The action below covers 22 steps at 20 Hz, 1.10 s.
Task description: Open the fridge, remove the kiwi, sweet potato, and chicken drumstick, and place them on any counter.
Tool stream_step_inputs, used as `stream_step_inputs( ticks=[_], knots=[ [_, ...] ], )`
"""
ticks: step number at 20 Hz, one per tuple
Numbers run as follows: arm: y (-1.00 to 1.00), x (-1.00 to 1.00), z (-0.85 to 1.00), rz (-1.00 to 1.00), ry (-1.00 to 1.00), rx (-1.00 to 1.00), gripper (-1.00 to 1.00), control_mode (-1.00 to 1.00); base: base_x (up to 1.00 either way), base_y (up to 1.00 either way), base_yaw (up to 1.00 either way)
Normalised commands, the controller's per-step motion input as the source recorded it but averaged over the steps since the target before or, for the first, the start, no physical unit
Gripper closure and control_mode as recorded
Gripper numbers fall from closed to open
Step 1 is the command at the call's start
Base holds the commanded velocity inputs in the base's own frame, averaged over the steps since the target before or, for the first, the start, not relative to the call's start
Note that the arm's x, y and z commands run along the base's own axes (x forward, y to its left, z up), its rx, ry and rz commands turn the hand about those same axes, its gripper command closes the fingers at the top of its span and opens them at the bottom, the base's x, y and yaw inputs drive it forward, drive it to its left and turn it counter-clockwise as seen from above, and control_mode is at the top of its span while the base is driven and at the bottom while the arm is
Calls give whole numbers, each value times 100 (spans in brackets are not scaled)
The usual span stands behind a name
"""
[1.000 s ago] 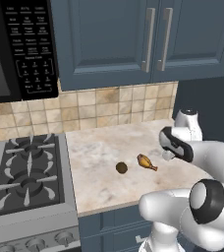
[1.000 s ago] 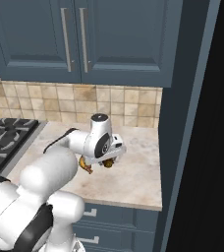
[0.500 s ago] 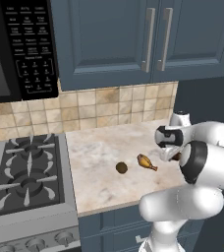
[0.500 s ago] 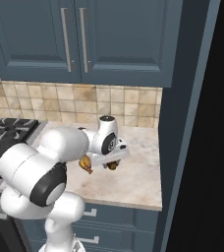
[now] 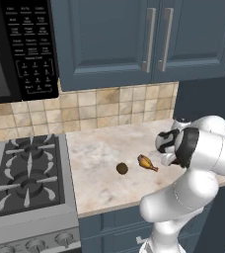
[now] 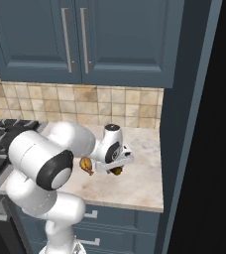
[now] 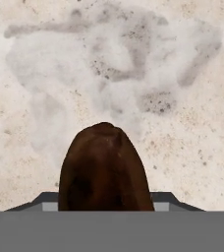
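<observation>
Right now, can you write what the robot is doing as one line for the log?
gripper: shut on sweet potato, above counter | kiwi: on counter | chicken drumstick: on counter beside kiwi

Even, diffuse rendered lighting is observed throughout; no single source is evident. No glare is seen. The counter (image 5: 104, 163) is brightly lit, with no visible shadows under the kiwi (image 5: 122, 168) and chicken drumstick (image 5: 147, 163). A near-black region at 3 o'clock is noted in the right base view. The hand view is soft; the sweet potato (image 7: 104, 170) at 6 o'clock is blurred.
</observation>
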Motion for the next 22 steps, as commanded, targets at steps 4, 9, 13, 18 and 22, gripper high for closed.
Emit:
stream_step_inputs(
  ticks=[4,9,13,18,22],
  knots=[
    [0,0,-24,0,-14,0,-100,-100,0,0,0],
    [0,0,0,0,-9,0,-100,-100,0,0,0],
    [0,0,29,0,-2,0,-100,-100,0,0,0],
    [0,-1,56,0,0,1,-100,-100,0,0,0],
    [0,-12,63,0,0,2,-100,-100,0,0,0]
  ],
)
